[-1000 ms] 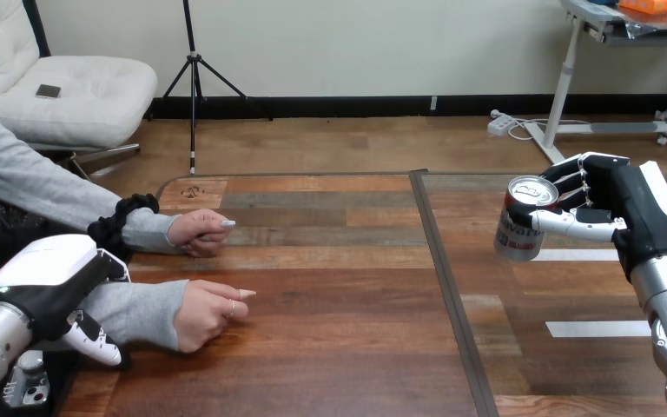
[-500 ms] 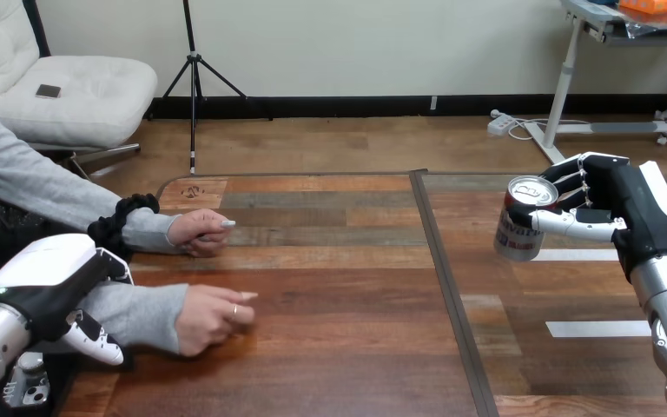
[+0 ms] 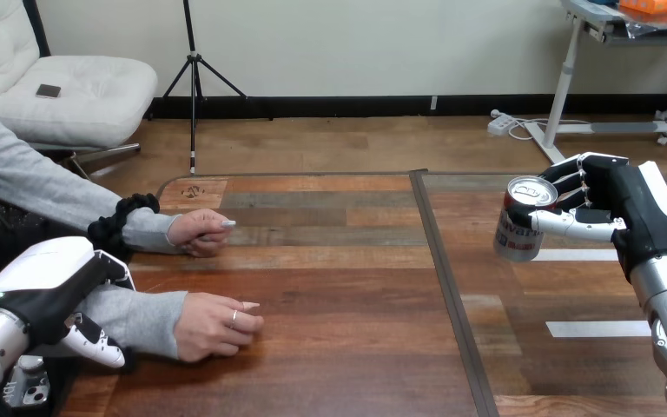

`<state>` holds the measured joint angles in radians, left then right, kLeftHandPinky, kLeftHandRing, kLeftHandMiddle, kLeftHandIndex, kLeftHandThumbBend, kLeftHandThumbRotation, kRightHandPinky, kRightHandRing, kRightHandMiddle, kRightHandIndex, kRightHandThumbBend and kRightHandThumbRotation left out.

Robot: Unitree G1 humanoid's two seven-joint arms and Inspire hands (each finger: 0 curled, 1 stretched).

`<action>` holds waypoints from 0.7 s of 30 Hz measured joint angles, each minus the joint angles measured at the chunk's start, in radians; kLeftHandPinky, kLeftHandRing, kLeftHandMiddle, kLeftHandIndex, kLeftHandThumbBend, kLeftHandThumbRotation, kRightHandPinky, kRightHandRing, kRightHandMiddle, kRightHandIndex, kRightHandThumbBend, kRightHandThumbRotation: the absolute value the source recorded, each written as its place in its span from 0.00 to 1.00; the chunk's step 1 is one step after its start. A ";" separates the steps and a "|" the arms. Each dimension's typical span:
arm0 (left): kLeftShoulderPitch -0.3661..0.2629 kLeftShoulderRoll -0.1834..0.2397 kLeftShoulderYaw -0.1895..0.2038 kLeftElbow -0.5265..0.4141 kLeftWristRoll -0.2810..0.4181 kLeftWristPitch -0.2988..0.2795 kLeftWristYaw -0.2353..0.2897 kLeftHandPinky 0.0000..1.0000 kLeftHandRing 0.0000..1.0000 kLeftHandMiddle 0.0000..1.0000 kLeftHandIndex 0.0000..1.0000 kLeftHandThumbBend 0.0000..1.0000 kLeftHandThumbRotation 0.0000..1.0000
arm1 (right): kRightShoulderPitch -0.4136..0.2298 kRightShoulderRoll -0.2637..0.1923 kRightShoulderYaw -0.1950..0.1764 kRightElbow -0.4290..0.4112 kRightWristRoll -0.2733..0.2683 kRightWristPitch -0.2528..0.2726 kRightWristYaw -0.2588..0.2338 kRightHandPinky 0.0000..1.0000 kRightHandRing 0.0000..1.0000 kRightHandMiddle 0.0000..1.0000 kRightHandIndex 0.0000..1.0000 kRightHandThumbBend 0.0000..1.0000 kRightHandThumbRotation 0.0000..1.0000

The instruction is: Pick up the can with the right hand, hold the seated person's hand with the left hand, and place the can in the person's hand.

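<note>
Head view.

At right edge: right hand (image 3: pixel 612 213), up over the table's (image 3: pixel 339 287) right half. Wraps can (image 3: pixel 521 228) from the right side, fingers behind it, thumb across its front. Clamped on can. Can tilted a little, top up, well apart from both hands of the person.

At lower left: left hand (image 3: pixel 48 291), white back up. Sits over grey sleeve (image 3: pixel 135 317) of the person's near arm, at the forearm. Cannot tell whether clasped round it or loose.

Near hand (image 3: pixel 217 323): rests on table just past left hand, loosely curled, knuckles up, holds nothing.

Far hand (image 3: pixel 198 231): rests on table further back, also curled, apart from near hand.
</note>
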<state>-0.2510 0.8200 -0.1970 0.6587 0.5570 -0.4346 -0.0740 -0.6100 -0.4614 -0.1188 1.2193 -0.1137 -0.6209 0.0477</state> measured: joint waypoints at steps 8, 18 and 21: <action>0.011 0.003 0.013 -0.016 -0.005 -0.002 -0.001 0.18 0.24 0.31 0.47 0.92 0.00 | 0.000 0.000 0.000 0.000 -0.001 0.000 0.000 0.32 0.36 0.41 0.44 0.71 0.00; 0.020 0.007 0.021 -0.049 -0.005 -0.002 -0.017 0.18 0.23 0.30 0.48 0.89 0.00 | 0.000 0.000 0.000 0.000 -0.001 0.000 0.000 0.33 0.36 0.41 0.45 0.71 0.00; 0.023 0.008 0.021 -0.061 -0.005 -0.001 -0.018 0.19 0.24 0.32 0.48 0.88 0.00 | 0.000 0.000 0.000 0.000 -0.001 0.000 0.000 0.33 0.36 0.41 0.45 0.71 0.00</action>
<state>-0.2277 0.8276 -0.1757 0.5977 0.5523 -0.4351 -0.0915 -0.6100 -0.4614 -0.1188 1.2193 -0.1150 -0.6208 0.0475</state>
